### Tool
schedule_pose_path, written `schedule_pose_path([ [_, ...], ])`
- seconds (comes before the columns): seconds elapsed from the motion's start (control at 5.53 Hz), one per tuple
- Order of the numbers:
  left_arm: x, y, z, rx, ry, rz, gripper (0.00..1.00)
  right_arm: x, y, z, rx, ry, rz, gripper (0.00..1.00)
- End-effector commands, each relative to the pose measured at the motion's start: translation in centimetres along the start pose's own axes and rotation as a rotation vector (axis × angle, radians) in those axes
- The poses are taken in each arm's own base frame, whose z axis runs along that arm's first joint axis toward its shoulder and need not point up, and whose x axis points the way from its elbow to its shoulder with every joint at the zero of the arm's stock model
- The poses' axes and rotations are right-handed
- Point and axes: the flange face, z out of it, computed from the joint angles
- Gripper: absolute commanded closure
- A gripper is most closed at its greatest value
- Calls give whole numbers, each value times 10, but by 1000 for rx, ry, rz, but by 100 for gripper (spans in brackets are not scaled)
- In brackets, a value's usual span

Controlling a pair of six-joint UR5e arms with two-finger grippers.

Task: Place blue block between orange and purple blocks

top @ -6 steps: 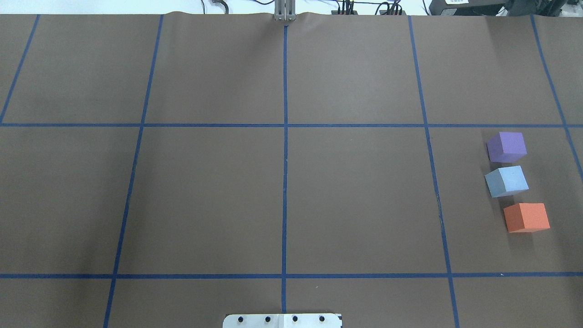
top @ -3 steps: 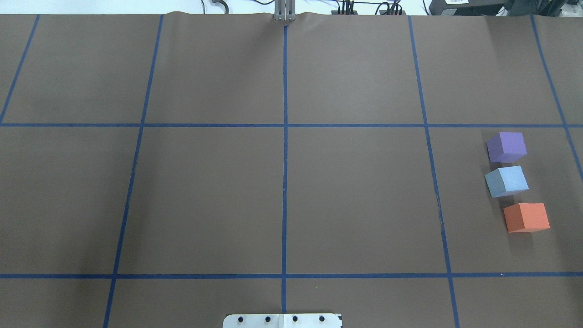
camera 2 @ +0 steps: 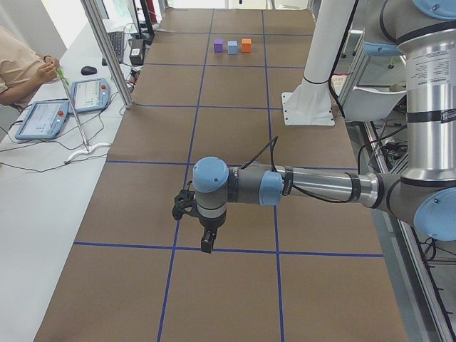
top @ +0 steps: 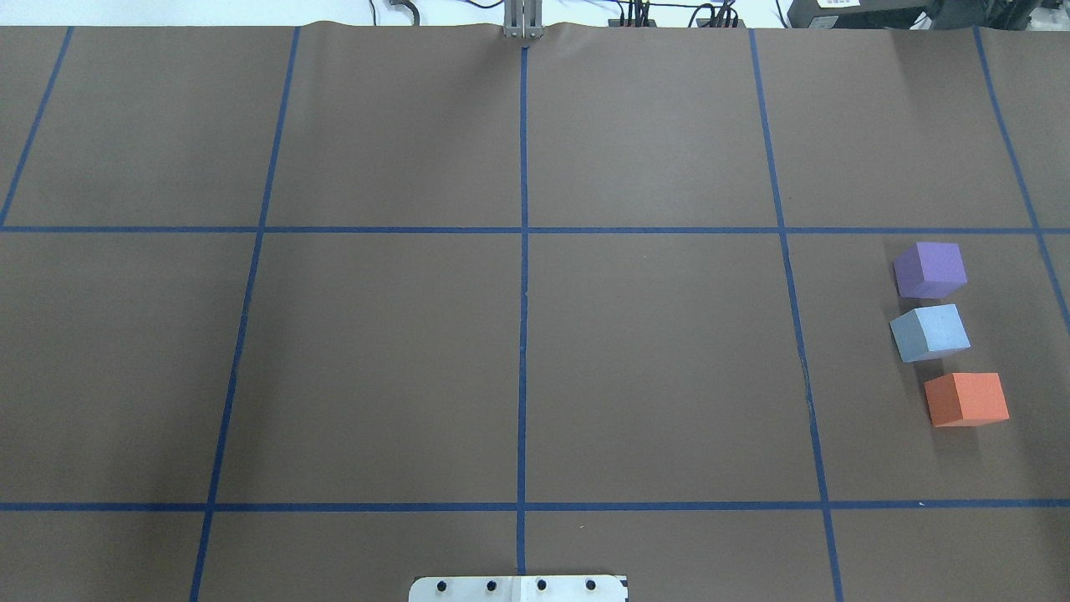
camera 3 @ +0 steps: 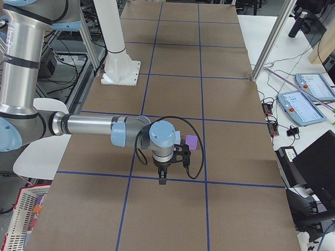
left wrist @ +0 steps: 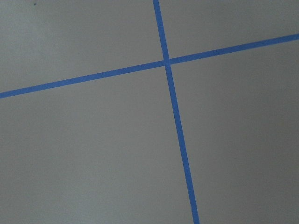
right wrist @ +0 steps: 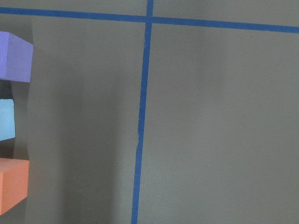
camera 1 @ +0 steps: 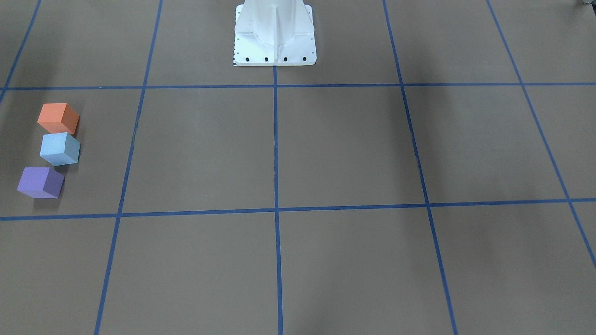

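A purple block (top: 929,269), a light blue block (top: 929,332) and an orange block (top: 966,399) stand in a short line at the table's right side, the blue one between the other two. They also show in the front view: orange (camera 1: 58,118), blue (camera 1: 59,149), purple (camera 1: 40,182). The right wrist view catches their edges at its left: purple (right wrist: 14,56), blue (right wrist: 6,119), orange (right wrist: 13,184). My left gripper (camera 2: 206,246) hangs over the table far from the blocks. My right gripper (camera 3: 163,179) hangs near the purple block (camera 3: 191,141). I cannot tell whether either is open or shut.
The brown table cover carries a blue tape grid (top: 523,230). The white robot base (camera 1: 274,35) stands at the near middle edge. An operator (camera 2: 21,68) and tablets (camera 2: 89,94) are at a side bench. A pink basket (camera 3: 21,219) sits beside the table.
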Motion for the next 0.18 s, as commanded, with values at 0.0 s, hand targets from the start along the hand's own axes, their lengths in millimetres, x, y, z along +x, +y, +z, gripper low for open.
schedule_pose_path([
  [0.0, 1, 0, 1, -2, 2, 0, 0, -6, -1, -6, 12, -2, -10, 0],
])
